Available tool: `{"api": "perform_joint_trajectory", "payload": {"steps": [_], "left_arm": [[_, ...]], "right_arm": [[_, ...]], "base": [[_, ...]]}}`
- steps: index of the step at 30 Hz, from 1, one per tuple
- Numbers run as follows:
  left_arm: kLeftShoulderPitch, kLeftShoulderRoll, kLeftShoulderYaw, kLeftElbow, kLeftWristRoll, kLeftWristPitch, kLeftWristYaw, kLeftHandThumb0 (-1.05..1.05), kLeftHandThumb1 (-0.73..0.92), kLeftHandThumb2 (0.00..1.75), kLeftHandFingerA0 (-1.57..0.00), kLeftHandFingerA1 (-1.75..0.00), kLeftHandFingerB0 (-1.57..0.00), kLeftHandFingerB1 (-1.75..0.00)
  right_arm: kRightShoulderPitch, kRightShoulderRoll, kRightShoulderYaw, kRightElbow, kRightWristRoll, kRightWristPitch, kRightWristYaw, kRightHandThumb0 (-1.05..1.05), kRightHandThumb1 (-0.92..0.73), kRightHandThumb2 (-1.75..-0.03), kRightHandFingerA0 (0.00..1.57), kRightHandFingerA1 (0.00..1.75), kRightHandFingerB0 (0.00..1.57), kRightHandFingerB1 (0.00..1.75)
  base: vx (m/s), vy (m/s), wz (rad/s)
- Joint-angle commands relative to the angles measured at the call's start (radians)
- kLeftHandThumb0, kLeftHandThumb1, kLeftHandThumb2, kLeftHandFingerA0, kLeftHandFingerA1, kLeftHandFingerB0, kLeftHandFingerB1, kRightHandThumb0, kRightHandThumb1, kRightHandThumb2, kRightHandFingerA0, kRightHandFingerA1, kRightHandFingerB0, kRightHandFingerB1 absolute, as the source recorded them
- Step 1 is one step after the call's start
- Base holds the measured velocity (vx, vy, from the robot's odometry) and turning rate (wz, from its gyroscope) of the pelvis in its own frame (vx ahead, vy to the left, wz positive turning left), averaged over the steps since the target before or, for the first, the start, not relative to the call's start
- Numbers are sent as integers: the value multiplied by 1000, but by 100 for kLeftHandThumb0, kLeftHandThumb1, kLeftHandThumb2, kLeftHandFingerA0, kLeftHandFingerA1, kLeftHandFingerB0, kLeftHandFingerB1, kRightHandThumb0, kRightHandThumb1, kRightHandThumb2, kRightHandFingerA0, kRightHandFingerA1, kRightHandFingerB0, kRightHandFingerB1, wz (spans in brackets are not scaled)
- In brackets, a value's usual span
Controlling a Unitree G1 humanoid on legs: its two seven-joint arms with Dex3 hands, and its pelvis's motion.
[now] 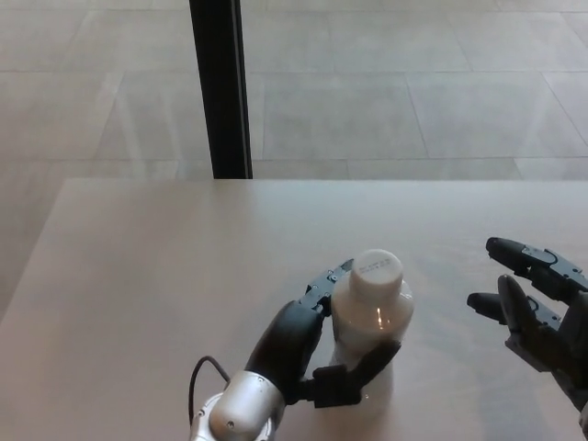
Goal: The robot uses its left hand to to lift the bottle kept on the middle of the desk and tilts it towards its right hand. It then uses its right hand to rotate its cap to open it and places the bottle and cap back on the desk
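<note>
Left hand point(308, 354) clasped bottle point(369, 326) at mid-body, cap point(377, 265) clear; right hand point(533, 308) waited w/ fingers spread. Smooth plastic, prob. light, slippery; grip at waist.

The left hand point(308, 354) is glossy black, with thick jointed fingers and a rounded back. Its wrist is a silver-grey cuff with a thin black cable looping out beside it. The right hand point(533, 308) is black too, with blocky, segmented fingers and small grey fittings at the knuckles.
</note>
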Motion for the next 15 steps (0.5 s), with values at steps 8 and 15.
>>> {"api": "perform_joint_trajectory", "payload": {"steps": [8,15], "left_arm": [[53,-149,-14,159,41,-116,197,-32,60,64,-49,-85,0,-10],[59,-242,-6,268,99,-303,466,2,92,87,-74,-175,-53,-75]], "right_arm": [[-7,20,-43,27,-41,-55,-88,-58,-76,-63,56,89,58,41],[-10,22,-88,27,-18,-52,-105,-59,-76,-63,58,101,56,44]], "base": [[0,0,0],[0,0,0]]}}
